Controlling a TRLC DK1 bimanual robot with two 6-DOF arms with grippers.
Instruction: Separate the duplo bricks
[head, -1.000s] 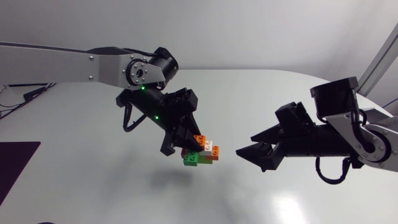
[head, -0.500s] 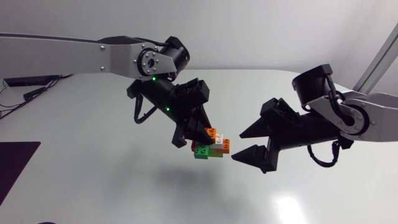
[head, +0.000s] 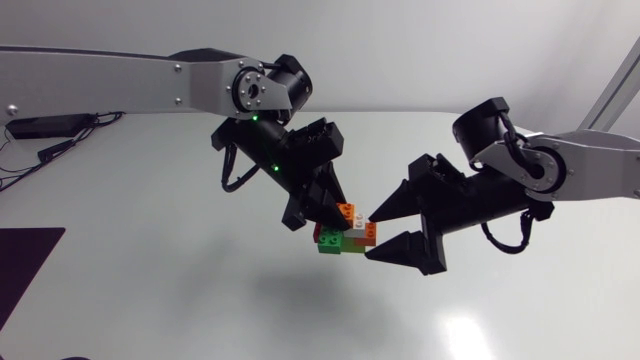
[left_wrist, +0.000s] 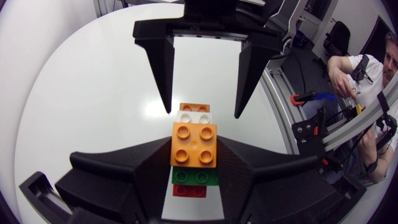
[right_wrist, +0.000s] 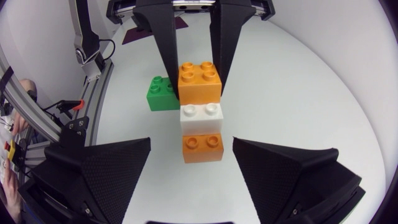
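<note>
Silver-grey with black joints, the left arm (head: 120, 85) is seen to the left of the stack (head: 345, 232), and its last link is slanted down toward it. The left gripper (head: 328, 222) is pinched on the stack from that side. In the left wrist view its two fingers (left_wrist: 124, 171) are pressed against opposite sides of the large orange brick (left_wrist: 194, 144), and no gap is seen between them and the brick. A green brick (left_wrist: 194, 177) and a red brick (left_wrist: 189, 190) are found at the stack's end nearer the left wrist, tucked between the same fingers. At the stack's far end, a white brick (left_wrist: 193, 116) is joined to the large orange one, and a small orange brick (left_wrist: 194, 107) is joined to the white one. Round studs are seen on each of them.

The stack is held clear of the white table (head: 150, 290), which lies under it. A soft shadow (head: 290, 290) is cast there, below the stack.

Right of the stack, the right gripper (head: 372, 236) is spread wide. One finger is placed on each side of the stack's small orange end. In the right wrist view bare table is seen between each finger (right_wrist: 106, 168) and the bricks, so nothing is touched by them. The fingertips stand beside the small orange brick. The right arm (head: 590, 175) is seen further right of the stack, its black wrist angled toward it.
</note>
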